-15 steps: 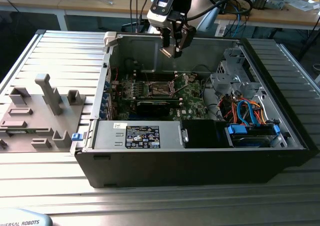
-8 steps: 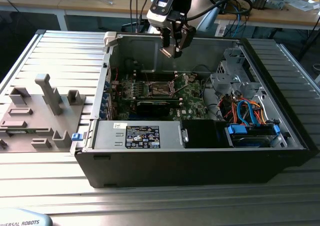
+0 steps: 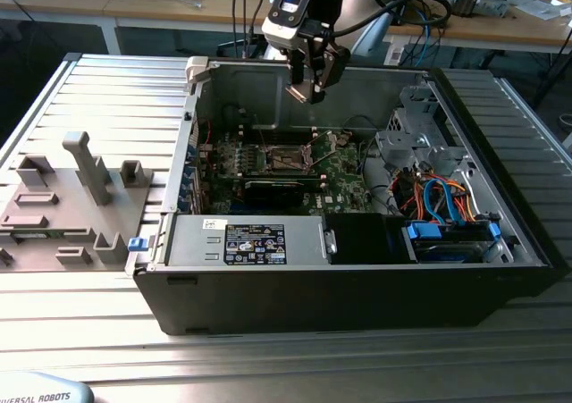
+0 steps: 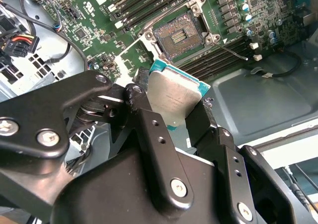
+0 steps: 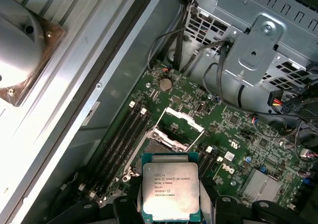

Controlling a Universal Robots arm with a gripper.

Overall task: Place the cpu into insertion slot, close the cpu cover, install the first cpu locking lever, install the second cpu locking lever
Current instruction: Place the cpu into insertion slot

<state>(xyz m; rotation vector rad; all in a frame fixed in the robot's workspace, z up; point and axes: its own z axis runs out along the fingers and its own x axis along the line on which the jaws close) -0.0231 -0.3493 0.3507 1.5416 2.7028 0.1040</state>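
My gripper [image 3: 308, 86] hangs above the open computer case, shut on the cpu [image 3: 298, 93] by two opposite edges. The cpu [image 4: 174, 95] is a flat square chip with a silver-grey top on a teal-edged base, and in the first wrist view its printed top [image 5: 170, 189] faces the camera. Below it on the green motherboard [image 3: 344, 175] lies the insertion slot [image 4: 180, 34], bare, its contact field showing. The cpu cover [image 5: 183, 120], a thin silvery frame, stands swung up at the socket's far side. A thin wire locking lever [image 4: 233, 52] sticks out beside the socket.
A power supply with a label [image 3: 255, 242] fills the case's near side. A metal drive cage [image 3: 420, 126] and blue and orange cables [image 3: 447, 197] sit at the exterior view's right. A grey parts fixture [image 3: 80, 197] lies on the ribbed table at the left.
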